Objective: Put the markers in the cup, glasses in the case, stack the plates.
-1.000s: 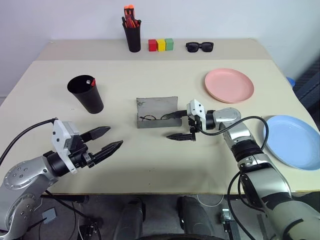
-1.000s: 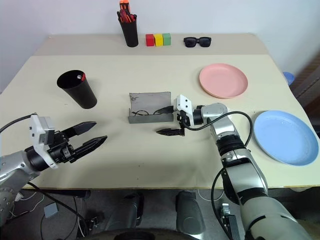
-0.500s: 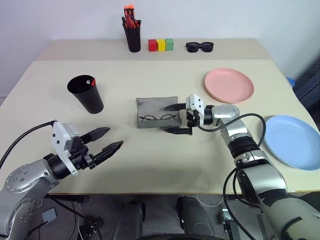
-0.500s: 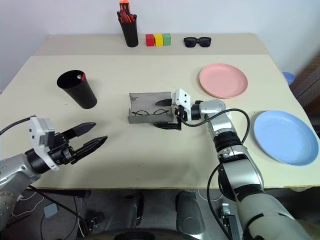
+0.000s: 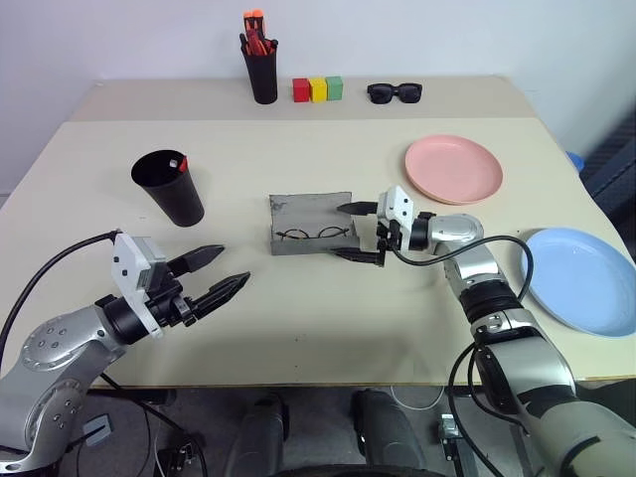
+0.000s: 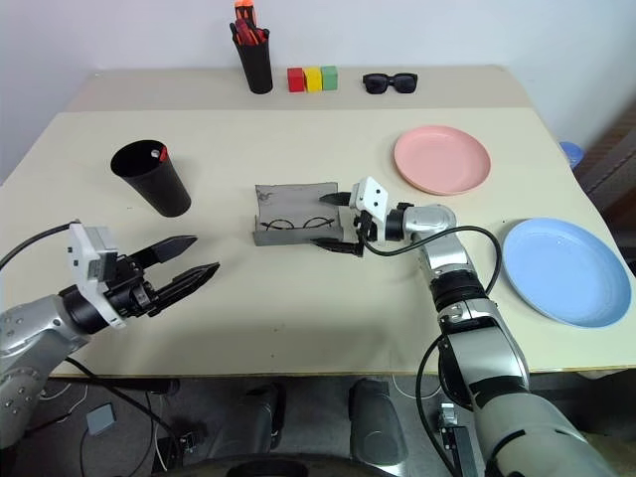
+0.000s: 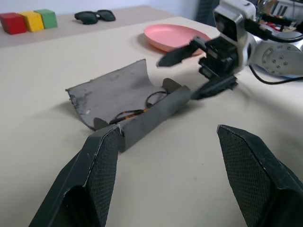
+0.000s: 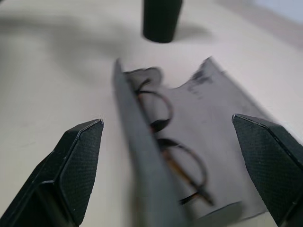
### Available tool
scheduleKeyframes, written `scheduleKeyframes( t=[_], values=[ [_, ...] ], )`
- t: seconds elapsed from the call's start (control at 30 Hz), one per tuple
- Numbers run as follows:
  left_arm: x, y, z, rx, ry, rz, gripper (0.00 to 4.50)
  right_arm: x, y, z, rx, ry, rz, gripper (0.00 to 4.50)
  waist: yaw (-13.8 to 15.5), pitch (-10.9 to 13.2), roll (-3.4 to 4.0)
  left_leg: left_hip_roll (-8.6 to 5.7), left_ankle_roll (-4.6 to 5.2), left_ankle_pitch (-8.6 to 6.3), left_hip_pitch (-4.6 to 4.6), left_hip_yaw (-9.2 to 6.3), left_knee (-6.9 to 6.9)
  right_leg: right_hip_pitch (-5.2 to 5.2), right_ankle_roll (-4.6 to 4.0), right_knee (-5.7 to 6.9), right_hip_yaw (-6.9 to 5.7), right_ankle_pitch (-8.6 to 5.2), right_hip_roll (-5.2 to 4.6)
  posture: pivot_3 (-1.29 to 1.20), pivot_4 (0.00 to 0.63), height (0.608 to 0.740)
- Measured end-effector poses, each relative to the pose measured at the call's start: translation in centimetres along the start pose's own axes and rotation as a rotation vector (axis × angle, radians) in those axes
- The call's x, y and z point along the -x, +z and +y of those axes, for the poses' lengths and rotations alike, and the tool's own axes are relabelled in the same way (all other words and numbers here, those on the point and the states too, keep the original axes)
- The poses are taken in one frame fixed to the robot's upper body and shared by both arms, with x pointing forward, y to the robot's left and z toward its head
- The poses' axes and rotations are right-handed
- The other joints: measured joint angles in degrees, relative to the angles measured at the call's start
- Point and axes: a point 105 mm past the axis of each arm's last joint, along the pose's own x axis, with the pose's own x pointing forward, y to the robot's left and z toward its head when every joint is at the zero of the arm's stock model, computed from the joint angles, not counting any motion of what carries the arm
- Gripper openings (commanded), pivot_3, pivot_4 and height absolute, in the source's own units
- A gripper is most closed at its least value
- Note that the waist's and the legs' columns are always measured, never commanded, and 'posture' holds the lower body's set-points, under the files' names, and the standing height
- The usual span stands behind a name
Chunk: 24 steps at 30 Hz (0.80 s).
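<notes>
Grey and lying open, the case [image 5: 312,225] sits in the middle of the table [image 5: 298,318], its long axis running left to right across the robot's front. The glasses [image 5: 316,235] already rest inside it, their frame lined up along that same axis, between the low front shell and the raised back lid.

The right gripper [image 5: 356,232] is right at the case's right-hand end, pointing leftward along its length. Its two fingers stand wide apart and hold nothing: one hovers by the upper edge of the lid, the other lies low by the front shell, so the end of the case sits between them. From the right wrist view the glasses [image 8: 173,142] lie straight ahead between the two fingertips [image 8: 75,156].

The left gripper [image 5: 214,275] hangs well apart from the case, nearer the front edge of the table and to the left, its fingers also spread and empty; it points toward the case [image 7: 130,106] from the near side.

My reading is that closing the lid is the step in hand, and the right arm is much the nearer for it. Because the case hinges along its long back edge, the lid has to be folded toward the robot, across the short axis.

A marker [image 5: 183,162] stands in the black cup [image 5: 169,187]. The pink plate [image 5: 453,169] and blue plate [image 5: 582,281] lie well apart, unstacked.
</notes>
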Motion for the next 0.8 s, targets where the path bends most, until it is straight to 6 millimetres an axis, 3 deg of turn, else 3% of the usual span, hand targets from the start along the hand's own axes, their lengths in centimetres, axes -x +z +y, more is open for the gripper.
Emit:
scheduleKeyframes(
  t=[0.07, 0.13, 0.8],
  values=[
    [0.0, 0.0, 0.0, -0.002, 0.001, 0.001, 3.36, 0.0, 0.0, -0.1, 0.006, -0.005, 0.000, 4.44, 0.0, 0.0, 0.00, 0.00, 0.00, 0.00, 0.00, 0.00, 0.00, 0.00, 0.00, 0.00, 0.00, 0.00, 0.00, 0.00, 0.150, 0.740],
    [0.0, 0.0, 0.0, -0.002, 0.001, 0.001, 3.36, 0.0, 0.0, -0.1, 0.006, -0.009, 0.001, 3.95, 0.0, 0.0, 0.00, 0.00, 0.00, 0.00, 0.00, 0.00, 0.00, 0.00, 0.00, 0.00, 0.00, 0.00, 0.00, 0.00, 0.150, 0.740],
    [-0.1, -0.2, 0.2, -0.005, -0.002, 0.010, 3.36, 3.2, -2.3, 1.2, -0.012, -0.016, 0.088, 3.95, 0.1, 0.0, 0.00, 0.00, 0.00, 0.00, 0.00, 0.00, 0.02, 0.05, 0.00, -0.04, 0.00, 0.00, 0.00, 0.00, 0.150, 0.740]
  ],
)
